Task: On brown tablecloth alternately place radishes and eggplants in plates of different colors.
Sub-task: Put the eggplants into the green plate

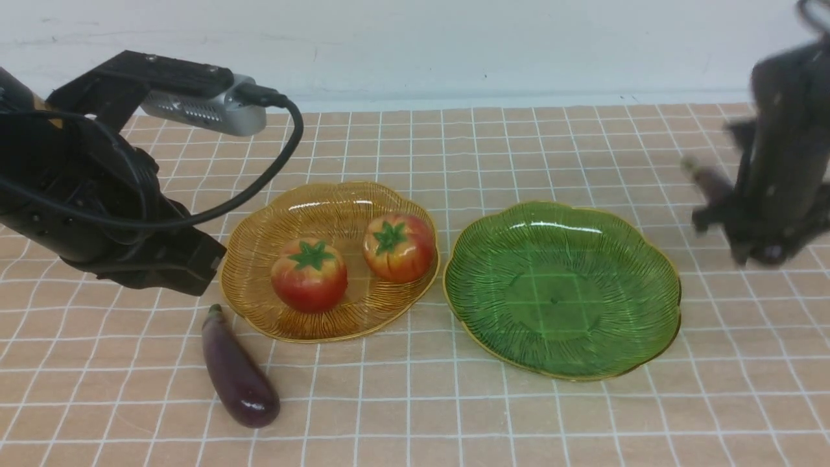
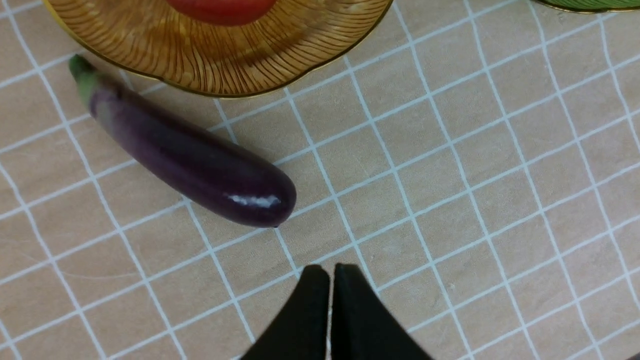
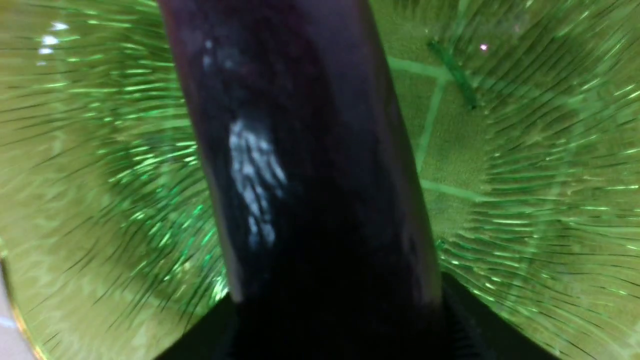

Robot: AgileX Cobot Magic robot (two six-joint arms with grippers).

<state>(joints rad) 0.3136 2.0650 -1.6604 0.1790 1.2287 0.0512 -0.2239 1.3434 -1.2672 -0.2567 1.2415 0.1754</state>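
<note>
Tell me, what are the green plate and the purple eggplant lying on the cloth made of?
Green plate: probably glass or clear plastic, ribbed and shiny; the tablecloth lines show through it. Eggplant: looks like smooth, glossy plastic, a toy perhaps; light makes a white glint on its rounded end.

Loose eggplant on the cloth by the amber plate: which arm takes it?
Left. The left end effector, shut and empty, hangs over the cloth close to the loose eggplant. The right end effector is over by the green plate and grips the second eggplant.
</note>
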